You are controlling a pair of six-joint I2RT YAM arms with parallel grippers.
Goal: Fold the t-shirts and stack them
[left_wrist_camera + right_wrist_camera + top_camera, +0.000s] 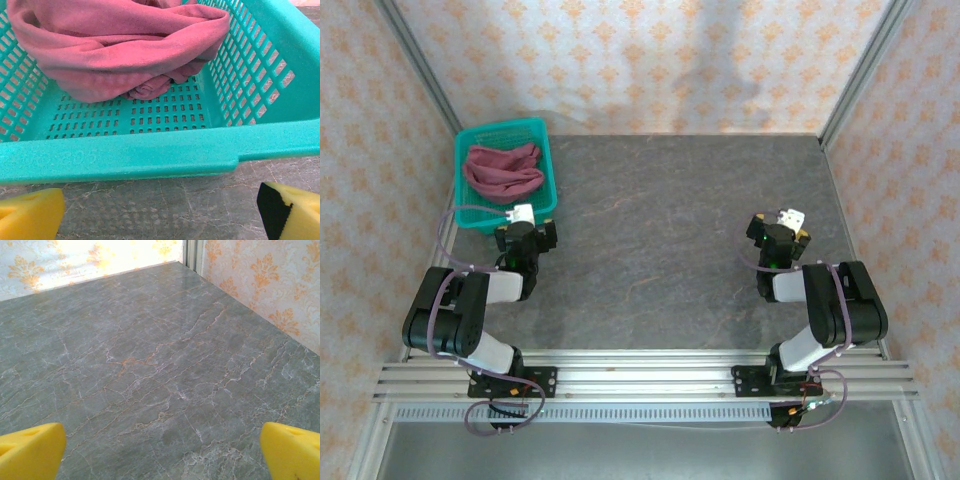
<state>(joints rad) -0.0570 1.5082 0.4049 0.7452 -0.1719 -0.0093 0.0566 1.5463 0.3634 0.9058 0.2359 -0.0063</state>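
Matt maroon cloth t-shirt; glossy teal plastic mesh basket.

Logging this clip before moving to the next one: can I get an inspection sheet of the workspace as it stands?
Surface: grey marble-look table, bare in the middle.
Job's things: maroon t-shirt, crumpled and unfolded, lying in the basket.
Clutter: teal mesh basket at the far left corner.
Grippers: left gripper open, empty, low at the basket's near wall; right gripper open, empty, over bare table.
Cables: thin cables loop along both arms and hang below their bases.
Surroundings: orange-patterned walls on three sides; aluminium rails at the near edge.
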